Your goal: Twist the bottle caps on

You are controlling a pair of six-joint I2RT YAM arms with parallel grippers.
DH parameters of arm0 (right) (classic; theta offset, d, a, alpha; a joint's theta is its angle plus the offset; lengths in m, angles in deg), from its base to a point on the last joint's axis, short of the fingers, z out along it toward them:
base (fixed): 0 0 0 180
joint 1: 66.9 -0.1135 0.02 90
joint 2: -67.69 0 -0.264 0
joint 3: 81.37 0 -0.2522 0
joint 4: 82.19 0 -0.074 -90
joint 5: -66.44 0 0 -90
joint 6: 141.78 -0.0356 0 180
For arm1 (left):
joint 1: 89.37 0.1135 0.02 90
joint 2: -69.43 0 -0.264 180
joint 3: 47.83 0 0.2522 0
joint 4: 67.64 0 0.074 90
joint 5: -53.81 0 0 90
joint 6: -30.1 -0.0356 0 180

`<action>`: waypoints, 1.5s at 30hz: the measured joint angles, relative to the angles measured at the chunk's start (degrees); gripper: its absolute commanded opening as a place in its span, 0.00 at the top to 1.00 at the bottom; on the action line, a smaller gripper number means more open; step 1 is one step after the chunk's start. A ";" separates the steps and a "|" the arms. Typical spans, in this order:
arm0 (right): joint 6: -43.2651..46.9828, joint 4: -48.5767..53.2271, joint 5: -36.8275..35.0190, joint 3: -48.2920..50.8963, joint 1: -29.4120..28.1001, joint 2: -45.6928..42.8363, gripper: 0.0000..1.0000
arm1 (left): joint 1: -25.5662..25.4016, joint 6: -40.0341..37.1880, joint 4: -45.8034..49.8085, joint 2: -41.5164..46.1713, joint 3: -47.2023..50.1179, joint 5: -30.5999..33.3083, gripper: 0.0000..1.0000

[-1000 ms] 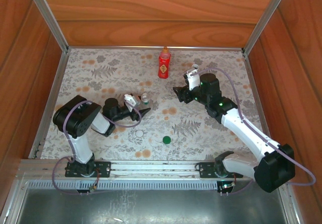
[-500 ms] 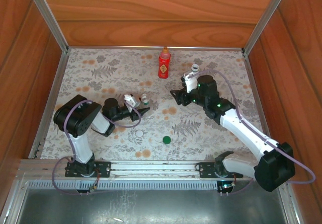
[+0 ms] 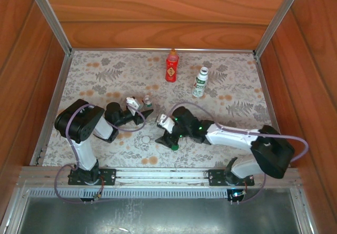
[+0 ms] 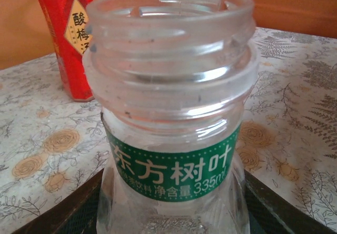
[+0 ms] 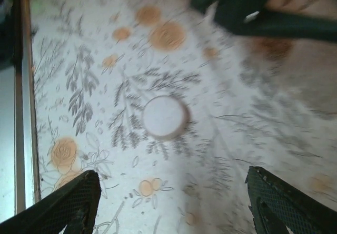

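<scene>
Clear bottle [image 3: 148, 102], uncapped. Top view: it stands left of centre on the flowered bench [image 3: 100, 76], pinched by the left hand [image 3: 143, 109]. The red bottle [image 3: 171, 65] and white bottle [image 3: 200, 82] stand well apart from it at upper middle. Loose at lower centre are a white cap [image 3: 146, 139] and a green cap [image 3: 174, 146]. The right hand [image 3: 167, 137] sits low between them, clear above the green one, not touching it. Left wrist view: the bottle is at centre frame with its threaded neck open, and dark fingers [image 4: 73, 213] are closed against its lower flanks. Hazard: the thin wall, held low, may squash or spin in the grip under twisting. Right wrist view, blurred: fingers [image 5: 73, 205] are spread wide with nothing held, and the white cap lies flat on the bench at centre frame. Hazards: a flat cap may skate or flip when pinched. Which cap fits this neck is unclear, so the wrong one may be picked. A cap set on tilted would likely cross-thread.
</scene>
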 measured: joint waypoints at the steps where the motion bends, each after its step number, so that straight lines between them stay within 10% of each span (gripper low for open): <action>1: 0.92 -1.14 -0.13 0.00 -0.85 1.75 0.23 | 0.07 0.00 -0.07 0.00 0.02 0.24 0.42; 23: 10.69 -12.85 -1.92 -7.76 -6.62 22.95 0.44 | 2.51 1.09 -0.24 0.57 0.79 1.20 0.43; 45: -2.32 -18.08 -12.70 -0.26 0.42 17.88 0.54 | 2.60 0.26 0.59 1.22 0.98 0.61 0.42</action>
